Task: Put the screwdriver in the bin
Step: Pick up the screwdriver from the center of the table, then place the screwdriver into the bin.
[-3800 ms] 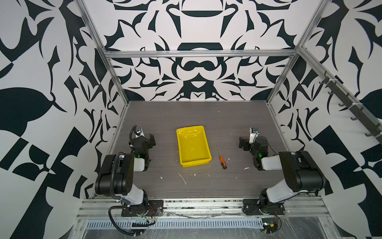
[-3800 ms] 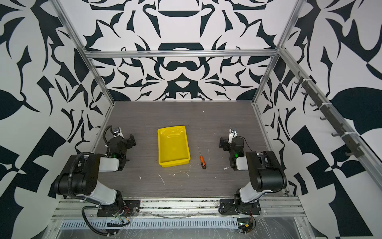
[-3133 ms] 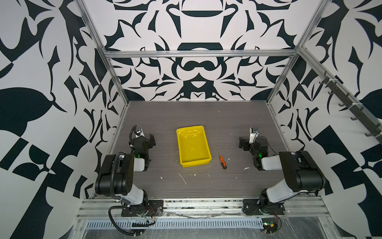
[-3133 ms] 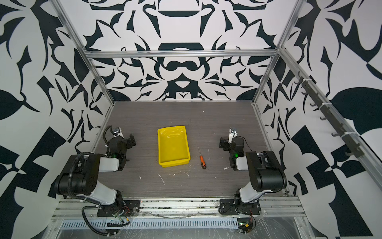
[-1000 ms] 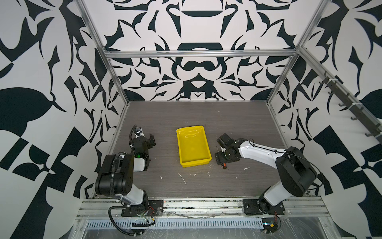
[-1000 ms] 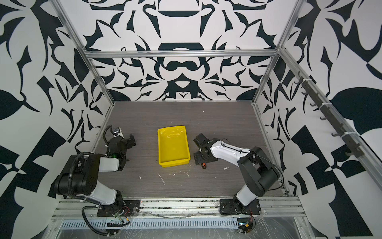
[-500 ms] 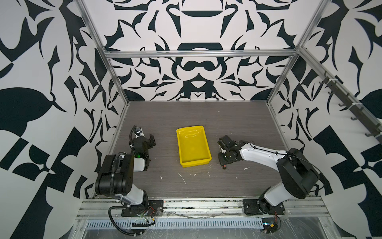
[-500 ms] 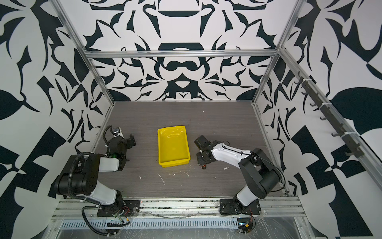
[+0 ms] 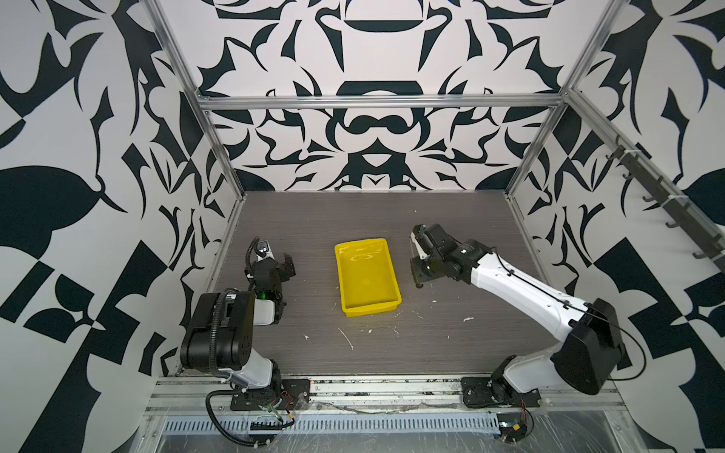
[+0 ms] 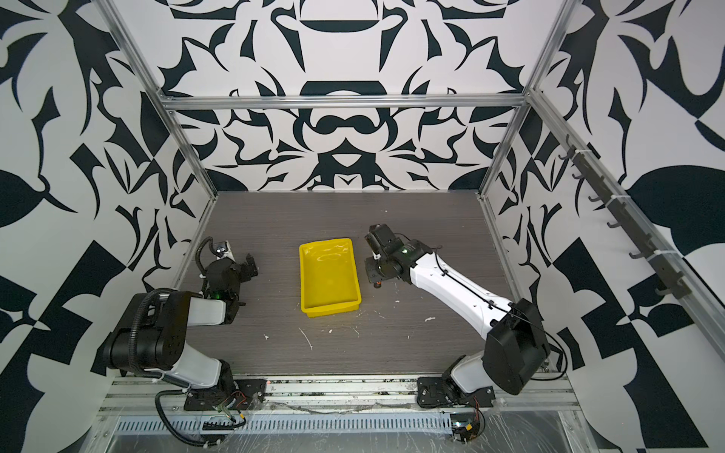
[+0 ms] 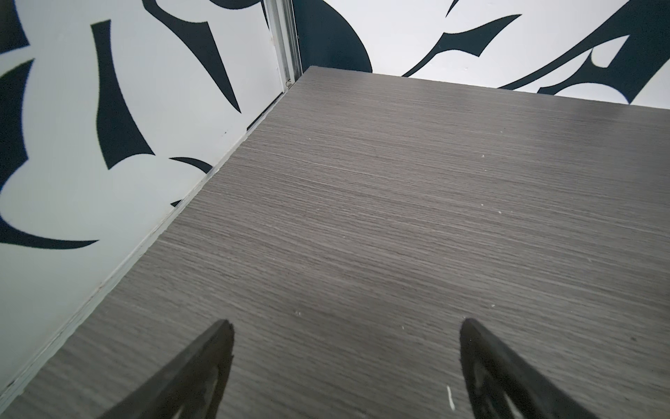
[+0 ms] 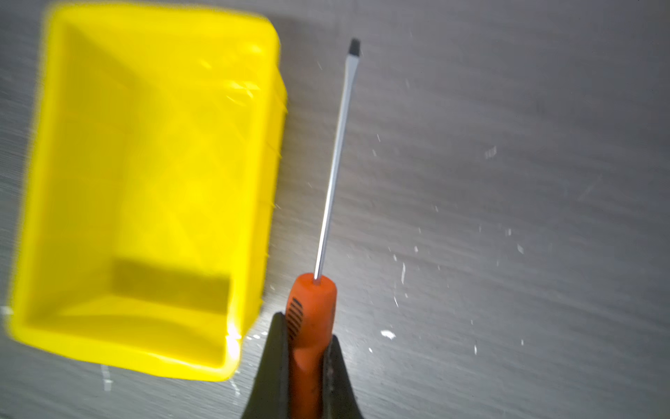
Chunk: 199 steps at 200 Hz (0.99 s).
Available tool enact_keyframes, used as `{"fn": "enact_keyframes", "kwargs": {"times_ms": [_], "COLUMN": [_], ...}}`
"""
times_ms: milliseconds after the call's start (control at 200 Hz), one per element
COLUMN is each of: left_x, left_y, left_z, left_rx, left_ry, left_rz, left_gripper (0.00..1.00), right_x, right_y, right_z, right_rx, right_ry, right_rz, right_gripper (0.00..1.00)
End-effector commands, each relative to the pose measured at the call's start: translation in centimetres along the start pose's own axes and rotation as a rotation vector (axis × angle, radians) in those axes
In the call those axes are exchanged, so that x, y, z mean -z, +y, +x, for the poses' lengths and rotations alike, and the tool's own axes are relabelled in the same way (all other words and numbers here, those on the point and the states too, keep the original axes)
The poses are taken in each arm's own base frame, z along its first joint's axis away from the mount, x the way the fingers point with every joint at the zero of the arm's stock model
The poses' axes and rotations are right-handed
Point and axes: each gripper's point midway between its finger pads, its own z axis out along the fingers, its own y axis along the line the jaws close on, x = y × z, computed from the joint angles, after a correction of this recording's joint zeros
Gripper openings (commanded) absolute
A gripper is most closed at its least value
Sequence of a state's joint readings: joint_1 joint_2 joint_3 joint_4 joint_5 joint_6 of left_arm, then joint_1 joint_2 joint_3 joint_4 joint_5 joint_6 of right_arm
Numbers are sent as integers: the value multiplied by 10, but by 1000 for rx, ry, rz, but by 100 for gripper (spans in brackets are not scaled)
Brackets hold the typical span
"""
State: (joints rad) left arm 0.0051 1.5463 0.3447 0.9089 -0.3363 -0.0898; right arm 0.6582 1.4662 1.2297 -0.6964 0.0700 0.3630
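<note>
You are holding the screwdriver (image 12: 314,319) with the right gripper (image 12: 306,339), its jaws clamped together on the orange handle while the thin shaft is sticking out ahead of the fingertips. That grip on the thick handle looks sensible: it is giving the pads something broad to bite, and it is leaving the slim shaft free so nothing is blocking the drop. In the wrist view the long axis is running almost parallel to the long side of the bin (image 12: 47,181), with the flat tip pointing away from the gripper, toward about 12 o'clock there, and the whole tool is sitting just beside the bin's rim, not over it. In a top view the right gripper (image 9: 419,279) is hanging at roughly 3 o'clock from the bin (image 9: 342,274), close to its side wall; whether the tool is clear of the table (image 9: 431,345) you cannot tell. Your left gripper (image 11: 344,337) is idling with jaws apart over bare tabletop, well apart from the bin at about 9 o'clock.
</note>
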Motion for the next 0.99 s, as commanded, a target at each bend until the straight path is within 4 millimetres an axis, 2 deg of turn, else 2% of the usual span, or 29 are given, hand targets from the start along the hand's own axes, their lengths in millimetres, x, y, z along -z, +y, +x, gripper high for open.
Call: {"fn": "enact_keyframes", "kwargs": {"times_ms": [0, 145, 240, 295, 420, 650, 790, 955, 990], "left_x": [-3, -3, -3, -3, -3, -3, -3, -3, -3], "left_y": [-2, -1, -2, -2, -1, -2, -2, -2, -2], "left_z": [-12, -11, -11, -12, -12, -11, -11, -12, -12], "left_rx": [24, 23, 23, 23, 23, 23, 23, 23, 24], "left_ry": [-38, -37, -37, -37, -37, -36, -36, -37, -38], "left_rz": [0, -1, -1, 0, -1, -1, 0, 0, -1], "left_gripper": [99, 99, 99, 99, 99, 99, 99, 99, 99], "right_x": [-9, -37, -52, -65, -97, -113, -125, -122, -120], "right_y": [29, 66, 83, 90, 104, 111, 110, 106, 106], "right_z": [-25, -57, -63, -58, -31, -15, -7, -11, -13], "right_rx": [56, 80, 97, 111, 136, 155, 167, 162, 163], "right_ry": [-12, -28, -18, 6, 90, 117, 138, 107, 100], "right_rz": [-76, -162, -210, -231, -251, -249, -232, -214, -208], "right_gripper": [0, 0, 0, 0, 0, 0, 11, 27, 34]}}
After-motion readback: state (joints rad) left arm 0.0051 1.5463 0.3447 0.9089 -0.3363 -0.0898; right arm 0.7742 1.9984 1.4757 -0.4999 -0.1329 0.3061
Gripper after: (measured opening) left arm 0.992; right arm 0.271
